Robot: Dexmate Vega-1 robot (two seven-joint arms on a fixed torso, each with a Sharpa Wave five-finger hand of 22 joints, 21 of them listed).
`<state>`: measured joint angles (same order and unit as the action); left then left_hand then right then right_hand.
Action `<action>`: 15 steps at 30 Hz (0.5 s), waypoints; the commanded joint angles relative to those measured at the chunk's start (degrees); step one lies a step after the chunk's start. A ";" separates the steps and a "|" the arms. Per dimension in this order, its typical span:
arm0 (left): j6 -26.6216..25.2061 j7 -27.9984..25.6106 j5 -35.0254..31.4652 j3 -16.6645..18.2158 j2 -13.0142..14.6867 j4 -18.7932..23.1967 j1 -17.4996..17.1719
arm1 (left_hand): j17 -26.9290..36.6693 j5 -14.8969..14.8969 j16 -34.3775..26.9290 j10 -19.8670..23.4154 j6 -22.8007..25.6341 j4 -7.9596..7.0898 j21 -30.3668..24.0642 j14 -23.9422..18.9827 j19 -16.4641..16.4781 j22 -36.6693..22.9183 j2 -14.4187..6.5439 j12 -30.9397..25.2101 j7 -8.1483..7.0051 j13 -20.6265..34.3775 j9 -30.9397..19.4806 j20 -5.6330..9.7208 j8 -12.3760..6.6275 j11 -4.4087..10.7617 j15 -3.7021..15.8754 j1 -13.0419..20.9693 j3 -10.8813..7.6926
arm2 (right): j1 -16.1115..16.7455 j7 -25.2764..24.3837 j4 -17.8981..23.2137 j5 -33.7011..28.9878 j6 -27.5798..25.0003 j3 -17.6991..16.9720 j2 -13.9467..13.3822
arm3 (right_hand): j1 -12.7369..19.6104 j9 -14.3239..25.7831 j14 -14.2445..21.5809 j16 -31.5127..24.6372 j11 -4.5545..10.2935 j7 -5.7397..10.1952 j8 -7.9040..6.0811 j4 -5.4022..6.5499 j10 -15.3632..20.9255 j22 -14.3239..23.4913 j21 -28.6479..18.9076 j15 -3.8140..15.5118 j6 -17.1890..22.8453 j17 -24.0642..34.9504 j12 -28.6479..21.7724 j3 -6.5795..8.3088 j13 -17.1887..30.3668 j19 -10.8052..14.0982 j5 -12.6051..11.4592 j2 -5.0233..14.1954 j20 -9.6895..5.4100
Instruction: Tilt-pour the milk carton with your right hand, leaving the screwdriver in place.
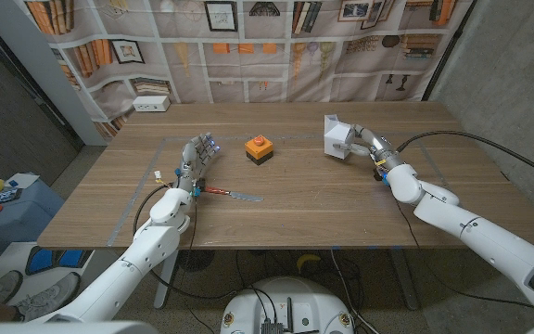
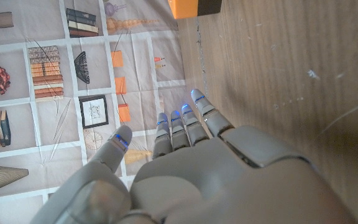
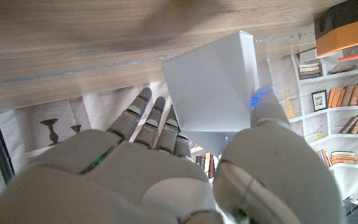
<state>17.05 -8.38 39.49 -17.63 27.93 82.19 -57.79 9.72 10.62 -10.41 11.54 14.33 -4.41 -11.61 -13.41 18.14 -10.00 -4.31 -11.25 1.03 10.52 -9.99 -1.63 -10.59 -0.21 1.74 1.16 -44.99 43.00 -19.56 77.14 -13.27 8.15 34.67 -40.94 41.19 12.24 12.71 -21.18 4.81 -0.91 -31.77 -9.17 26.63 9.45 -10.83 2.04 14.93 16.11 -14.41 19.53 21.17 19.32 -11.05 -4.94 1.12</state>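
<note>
While the right hand [image 1: 364, 142] holds the milk carton [image 1: 335, 137] at upper right of centre, fingers [image 3: 146, 115] on one face and thumb opposite, the screwdriver [image 1: 230, 193] lies well apart at lower left, beside the open, empty left hand [image 1: 196, 156].

table [image 1: 341, 199] bare near carton [image 1: 334, 137] | orange box [image 1: 260, 148] well left

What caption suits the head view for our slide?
Right hand grips the white milk carton while the screwdriver lies by the left hand.
</note>
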 commanded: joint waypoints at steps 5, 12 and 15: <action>-0.15 -0.04 -0.05 -0.08 0.05 0.02 0.16 | 0.15 0.17 0.12 0.24 0.07 -0.03 0.14 -0.19 0.29 -0.10 -3.75 0.00 0.07 0.13 -0.30 -0.22 -0.02 -0.08 -0.28 0.06 -0.50 | -0.92 -3.08 -4.03 -0.31 1.81 1.51 2.36 | 0.77 0.13 0.55 -0.33 0.11 0.16 -0.28 -0.23 0.30 0.22 -0.18 1.90 0.41 0.07 -0.12 0.30 0.13 0.45 -0.66 0.68 -0.45; -0.08 -0.33 -0.17 0.00 0.14 0.36 -0.12 | 0.14 0.17 0.12 0.28 0.07 -0.02 0.13 -0.20 0.34 -0.10 -3.74 -0.02 0.03 0.13 -0.30 -0.24 -0.03 -0.04 -0.33 0.06 -0.53 | -1.19 -3.37 -4.89 -0.15 1.98 1.89 2.67 | 1.12 0.09 0.41 -0.26 -0.07 0.16 0.19 -0.22 -0.41 0.21 -0.20 1.66 -0.69 0.10 0.24 0.35 0.19 0.61 -0.71 0.74 -0.54; -0.16 -0.45 -0.14 0.04 0.19 0.55 -0.26 | 0.15 0.16 0.12 0.24 0.11 -0.02 0.13 -0.20 0.34 -0.10 -3.74 0.00 -0.02 0.13 -0.30 -0.21 -0.04 -0.07 -0.27 0.05 -0.55 | -1.17 -2.95 -4.70 0.20 1.53 1.92 2.60 | 1.15 0.07 0.07 -0.12 -0.15 0.02 0.44 -0.17 -0.86 0.21 -0.13 1.65 -1.25 0.12 0.45 0.30 0.21 0.49 -0.72 0.69 -0.66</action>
<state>16.92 -8.43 39.43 -17.69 28.00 82.21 -57.65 9.72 10.62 -10.41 11.54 14.33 -4.41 -11.61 -13.41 18.14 -10.00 -4.31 -11.25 1.03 10.52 -9.99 -1.63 -10.59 -0.21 1.74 1.16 -45.00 42.13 -22.26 73.45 -13.53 9.77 36.05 -38.87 41.94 12.25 12.71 -21.19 4.62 -0.82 -31.71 -9.34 26.36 9.45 -10.83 2.04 14.18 16.11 -14.18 19.70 21.17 19.74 -11.52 -4.19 0.70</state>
